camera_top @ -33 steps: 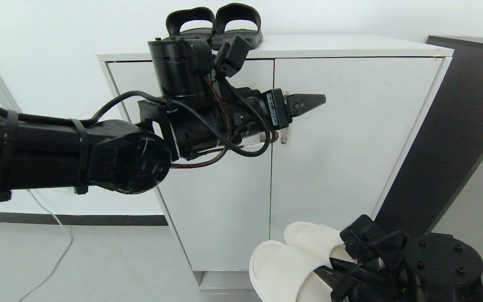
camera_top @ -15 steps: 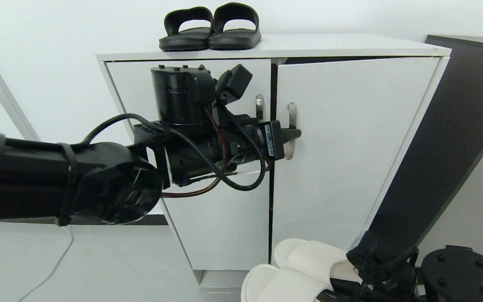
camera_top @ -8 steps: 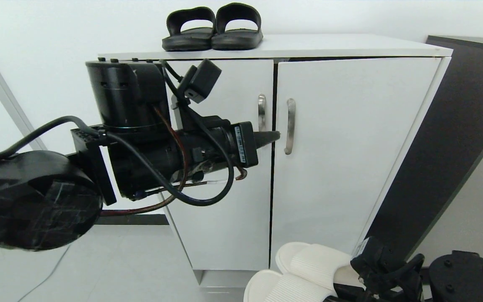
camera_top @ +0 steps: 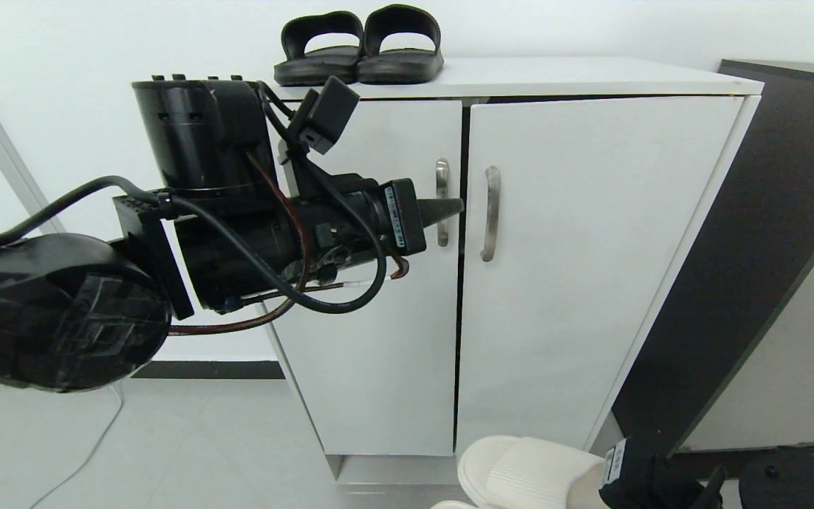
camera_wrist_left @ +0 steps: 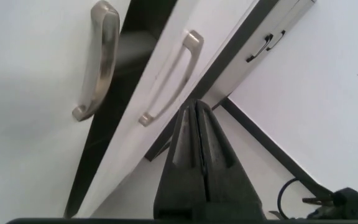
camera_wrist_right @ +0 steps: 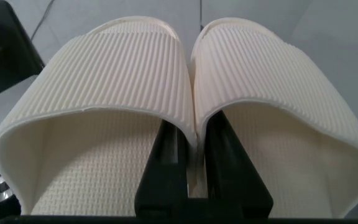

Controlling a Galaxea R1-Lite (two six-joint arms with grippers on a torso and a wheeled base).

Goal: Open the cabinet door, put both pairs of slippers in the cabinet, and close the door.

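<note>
1. White wall backs a smooth, square-edged cabinet (camera_top: 591,212); moulded black slippers (camera_top: 357,49) sit on top.
2. Left gripper (camera_top: 453,208), clenched on nothing, hovers before curved metal handles (camera_top: 490,212); a narrow dark gap parts the doors.
3. Right gripper (camera_wrist_right: 196,134) pinches ribbed cream slippers (camera_wrist_right: 117,81), low before the cabinet.
</note>
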